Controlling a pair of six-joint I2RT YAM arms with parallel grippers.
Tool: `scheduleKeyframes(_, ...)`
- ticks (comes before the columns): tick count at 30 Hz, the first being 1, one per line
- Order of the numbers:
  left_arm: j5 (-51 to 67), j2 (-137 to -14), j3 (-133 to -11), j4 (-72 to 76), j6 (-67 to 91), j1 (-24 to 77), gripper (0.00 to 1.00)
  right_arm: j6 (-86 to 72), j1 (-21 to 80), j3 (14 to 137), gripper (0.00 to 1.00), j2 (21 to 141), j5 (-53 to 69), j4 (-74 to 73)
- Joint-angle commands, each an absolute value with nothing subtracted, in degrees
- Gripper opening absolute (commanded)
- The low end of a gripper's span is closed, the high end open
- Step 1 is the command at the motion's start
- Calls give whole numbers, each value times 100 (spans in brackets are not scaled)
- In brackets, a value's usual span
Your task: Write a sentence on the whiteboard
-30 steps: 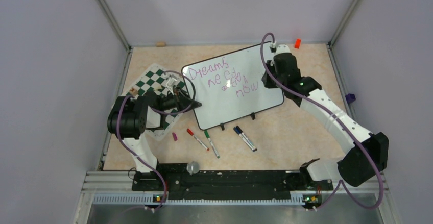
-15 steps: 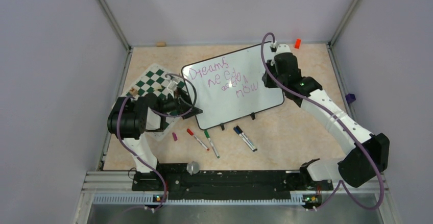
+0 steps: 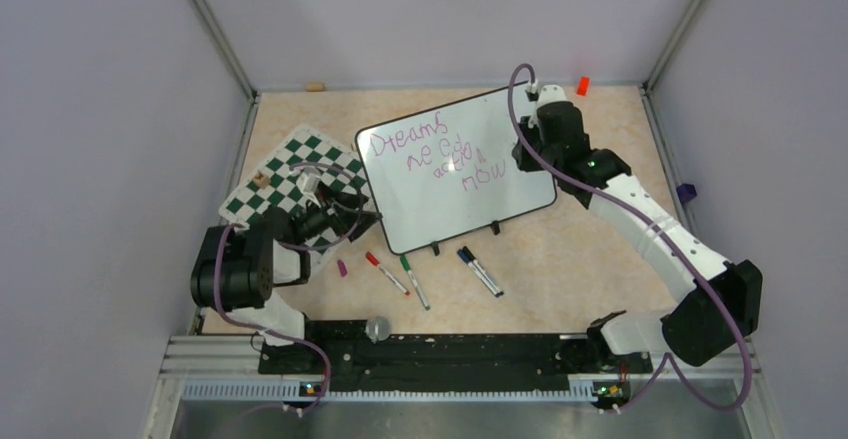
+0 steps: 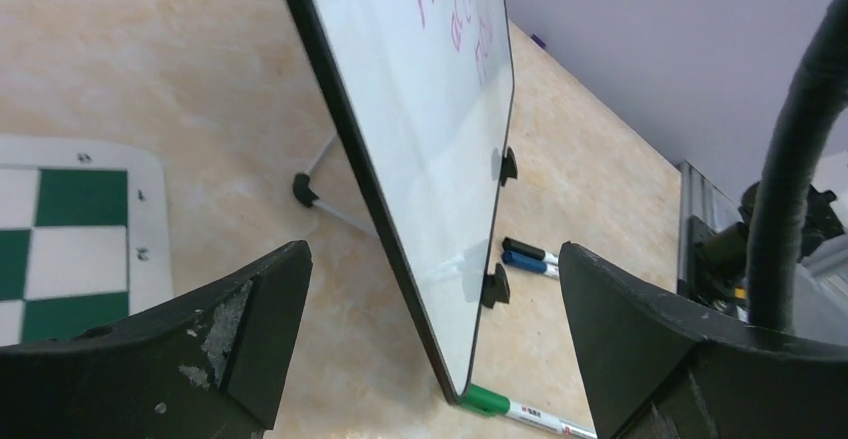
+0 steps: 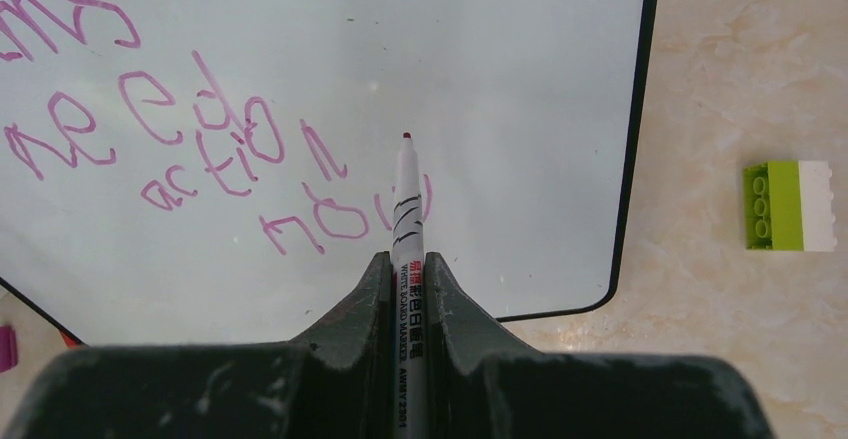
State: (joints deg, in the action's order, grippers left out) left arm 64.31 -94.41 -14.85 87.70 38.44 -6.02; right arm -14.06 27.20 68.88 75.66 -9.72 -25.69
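The whiteboard (image 3: 500, 144) stands tilted on its small feet at mid table. On it is the sentence (image 3: 438, 155) in purple-pink lettering, reading "Dreams need action now" (image 5: 200, 144). My right gripper (image 5: 408, 264) is shut on a white marker (image 5: 407, 209). The marker's tip points at the whiteboard (image 5: 530, 79) just right of "now"; whether it touches I cannot tell. My left gripper (image 3: 352, 216) is open and holds nothing, just off the board's near left corner. In the left wrist view the whiteboard (image 4: 430, 109) shows edge-on between the wide-apart fingers of the left gripper (image 4: 430, 264).
A green-and-white chess mat (image 3: 285, 174) lies left of the board, under the left arm. Red (image 3: 386, 272), green (image 3: 414, 280) and blue-black (image 3: 480, 270) markers and a purple cap (image 3: 342, 268) lie in front of the board. A green-white brick (image 5: 790, 206) lies to the board's right.
My left gripper has opened and drawn back toward the near left, away from the board's corner. The right arm and marker have stayed put.
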Motion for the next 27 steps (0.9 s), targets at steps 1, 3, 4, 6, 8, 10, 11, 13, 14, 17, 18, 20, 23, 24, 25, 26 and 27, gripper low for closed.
scheduleKeyframes(1, 5799, -8522, -1354, 8639, 3494, -657, 99, -1235, 2672, 7364, 0, 7667, -863, -2329)
scheduleKeyframes(3, 5706, -7848, -1402, 7522, 3117, -693, 99, -1202, 2677, 7446, 0, 7709, -829, -2337)
scheduleKeyframes(4, 5383, -7364, -1472, 6546, 2843, -692, 99, -1190, 2673, 7485, 0, 7732, -818, -2341)
scheduleKeyframes(6, 4717, -6552, -1810, 4519, 2560, -713, 99, -1151, 2672, 7583, 0, 7774, -796, -2362)
scheduleKeyframes(8, 4753, -6462, -2421, 2783, 2287, -738, 99, -1127, 2667, 7681, 0, 7822, -775, -2369)
scheduleKeyframes(10, 4059, -6324, -3218, 691, 1853, -700, 99, -1095, 2672, 7784, 0, 7875, -741, -2383)
scheduleKeyframes(11, 3570, -6335, -3613, -239, 1858, -695, 99, -1075, 2672, 7853, 0, 7913, -716, -2413)
scheduleKeyframes(13, 2569, -6390, -4466, -1831, 1859, -703, 99, -1037, 2671, 8037, 0, 7984, -695, -2475)
scheduleKeyframes(14, 2128, -6427, -5035, -2866, 1588, -695, 99, -1017, 2672, 8101, 0, 8024, -713, -2519)
scheduleKeyframes(17, 1284, -6003, -5466, -3646, 1487, -710, 99, -1031, 2676, 8236, 0, 8060, -745, -2580)
scheduleKeyframes(18, 1204, -5947, -5540, -3775, 1471, -712, 99, -1056, 2672, 8265, 0, 8066, -713, -2591)
scheduleKeyframes(20, 1486, -5966, -5554, -3975, 1401, -712, 99, -1160, 2672, 8293, 0, 8073, -603, -2613)
scheduleKeyframes(23, 1129, -5863, -5376, -4160, 1762, -713, 99, -1279, 2672, 8306, 0, 8032, -470, -2644)
scheduleKeyframes(24, 975, -5776, -5219, -4125, 1877, -739, 99, -1297, 2673, 8313, 0, 8007, -460, -2662)
scheduleKeyframes(25, 836, -5703, -5172, -4139, 1969, -760, 99, -1298, 2678, 8317, 0, 7980, -472, -2689)
scheduleKeyframes(26, 635, -5633, -5156, -4218, 2138, -774, 99, -1287, 2674, 8315, 0, 7954, -467, -2707)
scheduleKeyframes(27, 371, -5574, -5157, -4301, 2284, -783, 99, -1278, 2674, 8314, 0, 7935, -458, -2721)
